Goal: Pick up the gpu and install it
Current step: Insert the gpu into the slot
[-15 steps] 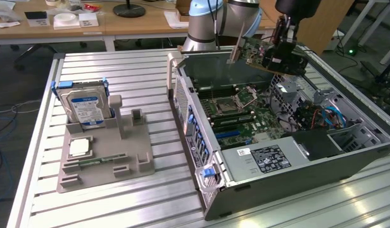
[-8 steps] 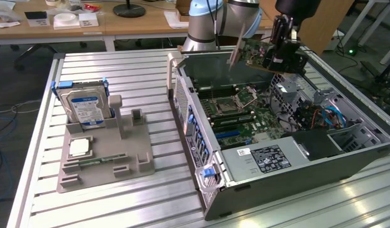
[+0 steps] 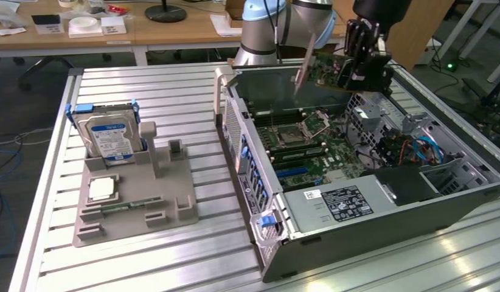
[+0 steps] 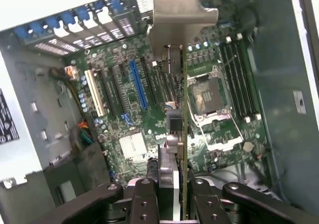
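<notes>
My gripper (image 3: 359, 68) hangs over the far end of the open computer case (image 3: 258, 201), shut on the gpu (image 3: 325, 68). The gpu is a green circuit card with a silver bracket, held on edge and tilted above the motherboard (image 3: 307, 143). In the wrist view the gpu (image 4: 183, 129) appears edge-on between the black fingers (image 4: 144, 201) of my gripper (image 4: 172, 186), its bracket pointing toward the case's rear wall. The card floats clear of the board, above the area between the blue slot (image 4: 138, 84) and the processor socket (image 4: 207, 97).
A grey holder (image 3: 169, 182) at the exterior view's left carries an upright hard drive (image 3: 108, 137), a square chip (image 3: 101, 188) and a memory stick (image 3: 130, 205). The case's power supply (image 3: 339, 204) and drive cage (image 3: 444, 176) line its near and right sides. Everything rests on a slatted aluminium table (image 3: 152, 267).
</notes>
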`<state>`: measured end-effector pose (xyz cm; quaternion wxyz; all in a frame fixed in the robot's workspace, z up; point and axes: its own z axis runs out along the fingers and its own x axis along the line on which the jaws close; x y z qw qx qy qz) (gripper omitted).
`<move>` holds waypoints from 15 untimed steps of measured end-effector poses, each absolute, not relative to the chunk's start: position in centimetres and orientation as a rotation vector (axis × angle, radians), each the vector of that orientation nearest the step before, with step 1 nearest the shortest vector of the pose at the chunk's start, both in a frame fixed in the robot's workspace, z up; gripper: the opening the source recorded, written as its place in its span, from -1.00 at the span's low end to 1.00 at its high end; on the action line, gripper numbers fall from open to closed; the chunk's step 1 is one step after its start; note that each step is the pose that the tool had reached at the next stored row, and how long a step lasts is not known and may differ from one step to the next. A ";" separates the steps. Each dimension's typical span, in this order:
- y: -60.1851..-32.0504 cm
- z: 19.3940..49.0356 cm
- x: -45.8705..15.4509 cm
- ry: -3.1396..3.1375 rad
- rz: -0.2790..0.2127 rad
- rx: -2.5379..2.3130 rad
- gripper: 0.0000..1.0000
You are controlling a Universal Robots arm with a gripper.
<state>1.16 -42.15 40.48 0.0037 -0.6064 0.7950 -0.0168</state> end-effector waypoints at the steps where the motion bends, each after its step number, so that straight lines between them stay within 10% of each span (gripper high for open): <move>1: -42.1 40.5 1.2 2.473 -0.052 -1.925 -0.44; 15: -42.2 40.2 1.2 2.276 -0.085 -2.113 -0.44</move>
